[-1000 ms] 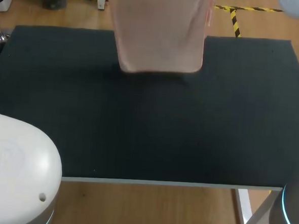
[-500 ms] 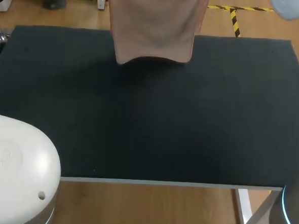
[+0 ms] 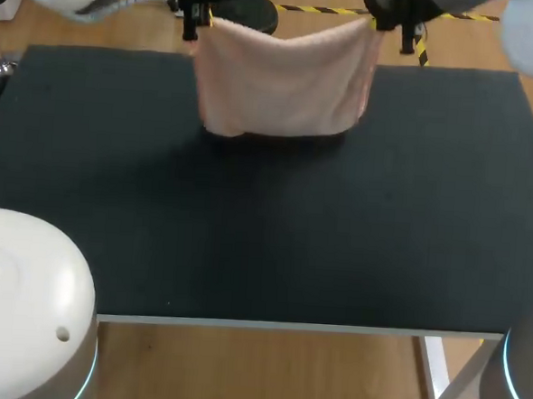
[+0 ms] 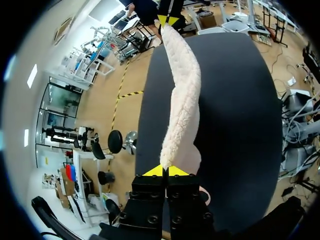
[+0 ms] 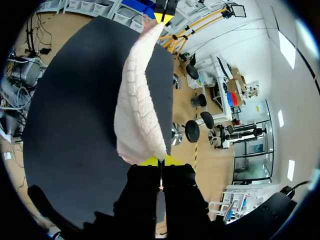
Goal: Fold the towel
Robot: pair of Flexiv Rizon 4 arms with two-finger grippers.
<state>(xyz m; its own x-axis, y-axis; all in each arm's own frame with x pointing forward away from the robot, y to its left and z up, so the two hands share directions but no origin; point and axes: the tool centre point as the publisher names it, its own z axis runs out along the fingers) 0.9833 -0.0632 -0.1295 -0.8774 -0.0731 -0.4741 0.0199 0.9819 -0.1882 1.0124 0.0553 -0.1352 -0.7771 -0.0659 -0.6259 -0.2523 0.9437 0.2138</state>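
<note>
A pale pink towel hangs stretched between my two grippers over the far part of the black table. Its lower edge hangs just above the table top. My left gripper is shut on the towel's upper left corner. My right gripper is shut on the upper right corner. In the left wrist view the towel runs from my left gripper across to the right gripper. In the right wrist view the towel runs from my right gripper to the left gripper.
The black mat covers the whole table. Its near edge runs in front of my two arm bases, which stand at the near corners.
Both grippers have come down into the head view with the towel. The towel's lower edge lifted briefly, then came down again, still hanging above the far part of the table.
</note>
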